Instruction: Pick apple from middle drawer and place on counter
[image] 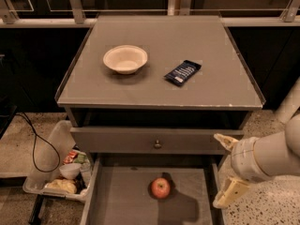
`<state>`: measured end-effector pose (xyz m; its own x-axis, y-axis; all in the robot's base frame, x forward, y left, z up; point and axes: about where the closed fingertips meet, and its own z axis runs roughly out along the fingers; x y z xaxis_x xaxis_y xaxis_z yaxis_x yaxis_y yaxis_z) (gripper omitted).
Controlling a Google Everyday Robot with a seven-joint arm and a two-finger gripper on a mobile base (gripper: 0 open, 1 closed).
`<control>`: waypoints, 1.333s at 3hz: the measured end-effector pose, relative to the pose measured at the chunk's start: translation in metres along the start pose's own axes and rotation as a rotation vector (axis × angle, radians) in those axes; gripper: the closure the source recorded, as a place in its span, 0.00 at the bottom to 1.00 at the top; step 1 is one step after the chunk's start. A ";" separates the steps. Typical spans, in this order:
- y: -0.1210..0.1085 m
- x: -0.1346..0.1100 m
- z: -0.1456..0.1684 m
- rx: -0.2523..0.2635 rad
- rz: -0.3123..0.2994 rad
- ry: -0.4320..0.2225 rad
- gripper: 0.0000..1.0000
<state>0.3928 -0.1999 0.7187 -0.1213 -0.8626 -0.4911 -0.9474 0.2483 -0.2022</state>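
The small red apple (pixel 161 188) lies on the flat grey floor of the open middle drawer (pixel 122 200), near its centre. Above it is a closed drawer front with a round knob (pixel 157 144). The grey counter (pixel 220 86) tops the cabinet. My gripper (pixel 226 168) is at the lower right, beside the drawer's right wall and right of the apple, apart from it. Its two cream fingers are spread wide, one up (pixel 226 141) and one down (pixel 229 192), holding nothing.
A cream bowl (pixel 125 59) and a dark blue snack packet (pixel 183 72) sit on the counter. A plastic bin of clutter (pixel 61 177) and a black cable (pixel 35 149) are on the speckled floor at left. A white pole (pixel 290 102) stands at right.
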 end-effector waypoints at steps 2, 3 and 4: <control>0.009 0.048 0.091 0.028 0.043 -0.007 0.00; 0.009 0.048 0.091 0.028 0.043 -0.006 0.00; 0.012 0.048 0.107 0.017 0.023 -0.013 0.00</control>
<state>0.4075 -0.1912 0.6022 -0.1389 -0.8510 -0.5064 -0.9393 0.2753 -0.2050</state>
